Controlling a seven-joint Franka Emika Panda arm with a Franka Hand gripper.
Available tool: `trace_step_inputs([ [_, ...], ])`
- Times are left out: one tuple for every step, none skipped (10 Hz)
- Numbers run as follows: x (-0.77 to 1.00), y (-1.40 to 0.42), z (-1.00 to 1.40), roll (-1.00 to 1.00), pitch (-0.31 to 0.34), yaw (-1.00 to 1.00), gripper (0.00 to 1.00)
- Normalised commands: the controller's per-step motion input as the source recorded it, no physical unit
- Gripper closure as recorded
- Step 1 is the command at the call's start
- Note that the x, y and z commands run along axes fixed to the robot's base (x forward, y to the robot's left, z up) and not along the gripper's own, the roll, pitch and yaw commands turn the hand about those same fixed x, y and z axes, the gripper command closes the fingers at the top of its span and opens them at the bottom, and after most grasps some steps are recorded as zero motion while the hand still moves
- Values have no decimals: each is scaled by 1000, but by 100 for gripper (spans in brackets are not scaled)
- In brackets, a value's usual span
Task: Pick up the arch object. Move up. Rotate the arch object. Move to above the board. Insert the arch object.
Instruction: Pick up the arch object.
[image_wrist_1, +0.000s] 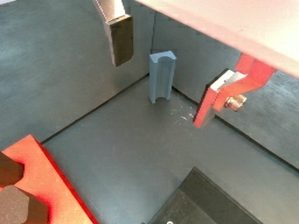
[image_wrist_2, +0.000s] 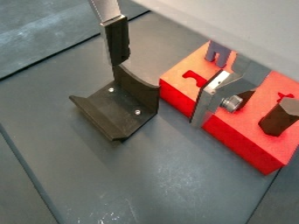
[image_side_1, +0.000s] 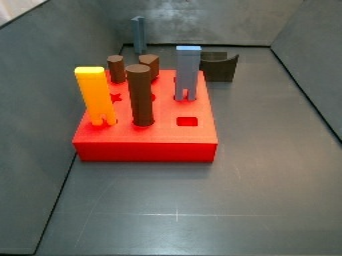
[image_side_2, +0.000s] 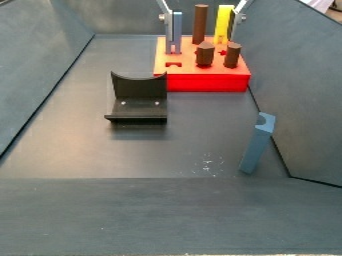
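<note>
The arch object (image_wrist_1: 162, 77) is a tall blue-grey block with a groove down one side. It stands upright on the grey floor close to a wall, and shows in both side views (image_side_1: 136, 30) (image_side_2: 257, 145), far from the board. The board (image_wrist_2: 251, 136) is a bright red slab (image_side_1: 147, 140) (image_side_2: 201, 82) with an empty arch-shaped hole (image_wrist_2: 181, 79) near one corner. My gripper (image_wrist_1: 162, 93) hangs high above the floor, open wide with nothing between its fingers. In a wrist view the gripper (image_wrist_2: 158, 93) is above the gap between fixture and board. One side view shows the gripper.
The fixture (image_side_2: 136, 100) (image_wrist_2: 117, 109) stands on the floor in front of the board. On the board stand brown pegs (image_side_1: 140, 95), a yellow block (image_side_1: 91, 95) and another blue-grey two-legged block (image_side_1: 187, 72). Grey walls enclose the floor.
</note>
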Motion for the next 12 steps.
trace_step_inputs([
  [-40,131,-69,0,0,0,0],
  [-200,314,-263,0,0,-149,0],
  [-323,543,-329,0,0,-400,0],
  [-509,677,-283,0,0,-211,0],
  [-611,846,-231,-61,0,0,0],
  [-617,849,-203,-54,0,0,0],
  [-594,794,-194,-56,0,-20,0],
  [-457,586,-197,-60,0,-266,0],
  [-91,180,-186,-106,-27,-674,0],
  [-23,29,-269,-107,-73,-797,0],
  [-34,0,-386,-99,-107,-880,0],
  [-86,0,-417,-89,-119,-863,0],
])
